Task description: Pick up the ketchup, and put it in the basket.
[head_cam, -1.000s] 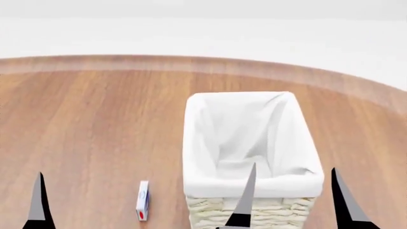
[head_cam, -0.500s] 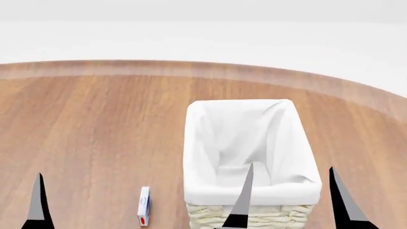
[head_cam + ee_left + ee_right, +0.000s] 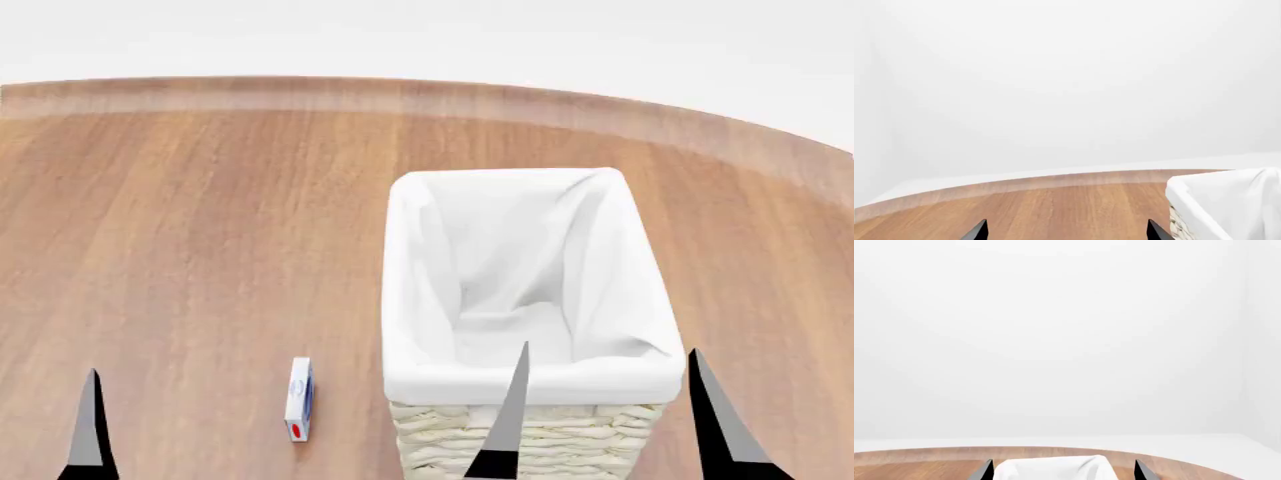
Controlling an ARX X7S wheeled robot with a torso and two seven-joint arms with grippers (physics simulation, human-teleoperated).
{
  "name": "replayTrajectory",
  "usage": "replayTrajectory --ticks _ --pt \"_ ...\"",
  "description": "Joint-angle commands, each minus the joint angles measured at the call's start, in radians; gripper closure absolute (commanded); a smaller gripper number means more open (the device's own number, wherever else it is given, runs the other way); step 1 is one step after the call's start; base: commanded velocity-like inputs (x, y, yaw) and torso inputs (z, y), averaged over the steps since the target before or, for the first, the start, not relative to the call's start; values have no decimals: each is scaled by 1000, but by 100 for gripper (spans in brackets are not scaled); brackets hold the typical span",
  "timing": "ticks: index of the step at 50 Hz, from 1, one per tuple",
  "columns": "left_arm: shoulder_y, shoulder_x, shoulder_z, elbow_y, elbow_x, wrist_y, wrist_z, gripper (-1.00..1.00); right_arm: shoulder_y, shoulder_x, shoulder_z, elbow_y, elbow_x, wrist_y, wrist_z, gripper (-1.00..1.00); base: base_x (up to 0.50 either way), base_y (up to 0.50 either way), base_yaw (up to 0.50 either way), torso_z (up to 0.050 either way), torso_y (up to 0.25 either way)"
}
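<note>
The ketchup is out of view in every frame. The basket [image 3: 521, 390], cream wicker with a white cloth liner, stands on the wooden table right of centre, and nothing shows inside it. Its corner shows in the left wrist view [image 3: 1227, 205] and its liner rim in the right wrist view [image 3: 1054, 469]. My right gripper [image 3: 610, 425] is open and empty, its fingers spread either side of the basket's near end; it also shows in its wrist view [image 3: 1063, 467]. My left gripper [image 3: 1066, 227] is open and empty over bare table left of the basket; only one finger [image 3: 90, 430] shows in the head view.
A small white box [image 3: 298, 400] with blue and red marks lies on the table just left of the basket. The round wooden table [image 3: 200, 220] stretches left and back to its curved far edge. White background lies beyond it.
The head view has shifted: the table's far edge and the basket first dropped, then rose in the picture. The gripper fingers keep their places in the view.
</note>
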Motion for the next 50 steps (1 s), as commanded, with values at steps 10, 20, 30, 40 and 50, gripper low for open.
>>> replayTrajectory --ticks 10,20,30,40,50 --pt "-4 14 -23 2 -29 -5 36 -100 6 -6 12 7 -8 4 -19 -100 0 0 0 47 -151" --pt "-2 9 -21 2 -33 -2 30 -100 7 1 7 6 -4 4 -10 -100 0 0 0 47 -151" --pt "1 11 -22 -2 -43 18 27 -100 7 7 4 7 2 -1 -3 -100 0 0 0 28 -84" --pt "-3 52 -109 -2 -70 18 -39 -100 8 15 1 -7 9 7 7 -100 0 0 0 0 0" --pt "-3 93 -297 -20 -134 37 -123 -100 8 19 -6 2 9 -3 12 -100 0 0 0 0 0"
